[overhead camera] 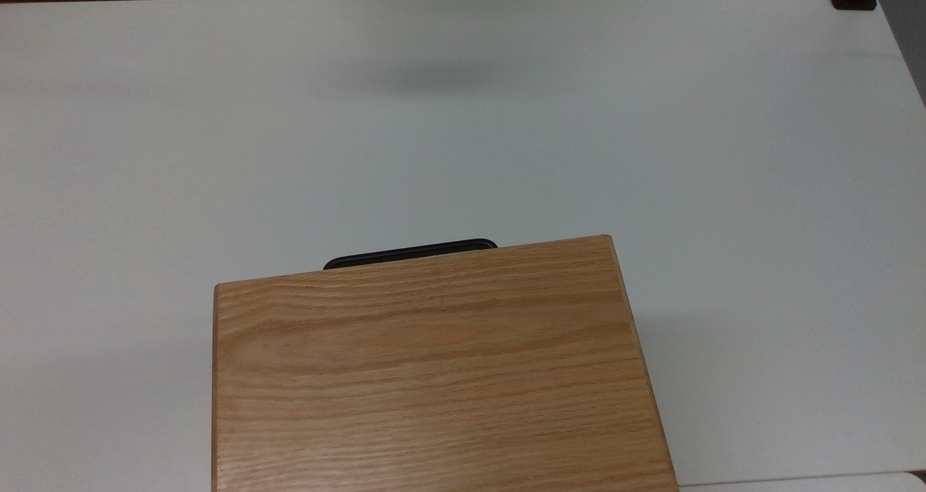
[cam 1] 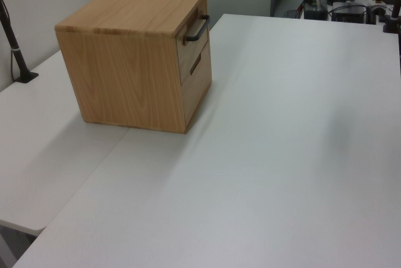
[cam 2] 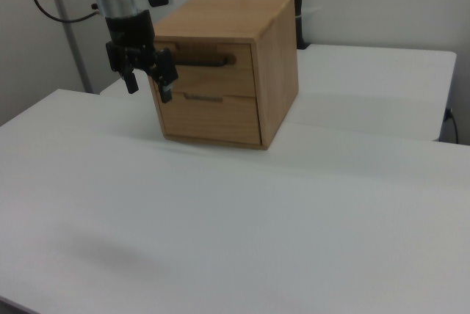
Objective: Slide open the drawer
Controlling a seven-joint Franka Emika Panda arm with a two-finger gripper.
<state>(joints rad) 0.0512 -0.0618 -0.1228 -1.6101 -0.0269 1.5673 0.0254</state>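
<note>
Shut oak drawer [cam 2: 213, 68] shows black bar handle [cam 2: 197, 59]; claw [cam 2: 147, 85] fingers apart

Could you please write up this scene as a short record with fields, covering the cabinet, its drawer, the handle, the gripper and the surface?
cabinet: oak-grain wooden box standing on the table
drawer: upper drawer shut, front flush with the cabinet
handle: black bar handle on the upper drawer front, untouched
lower front: second panel beneath, with a recessed slot
gripper: black two-finger gripper open, hanging in the air toward the right view's left of the handle, holding nothing
table: white table
task state: drawer not yet opened
</note>
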